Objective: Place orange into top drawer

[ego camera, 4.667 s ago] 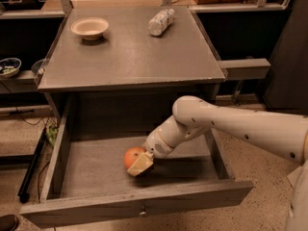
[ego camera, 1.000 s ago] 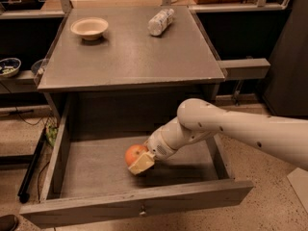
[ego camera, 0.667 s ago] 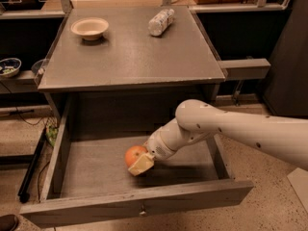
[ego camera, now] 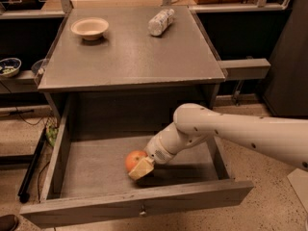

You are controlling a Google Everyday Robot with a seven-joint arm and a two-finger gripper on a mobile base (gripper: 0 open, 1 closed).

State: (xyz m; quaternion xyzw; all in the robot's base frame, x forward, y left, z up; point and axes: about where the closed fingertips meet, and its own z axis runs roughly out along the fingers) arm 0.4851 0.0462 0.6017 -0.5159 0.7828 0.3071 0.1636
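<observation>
Hand (ego camera: 140, 167) low in top drawer (ego camera: 96, 203), up against part-hidden orange (ego camera: 133, 158); grip state unclear fr. this angle.

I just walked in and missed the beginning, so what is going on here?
The robot's arm reaches down into the pulled-out top drawer. Its gripper is low inside, right against the orange, which sits on the drawer floor near the front. A bowl and a bottle are on the tabletop above.

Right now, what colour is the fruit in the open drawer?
Orange-red: the orange at the gripper inside the top drawer; camera view shows it best.
</observation>
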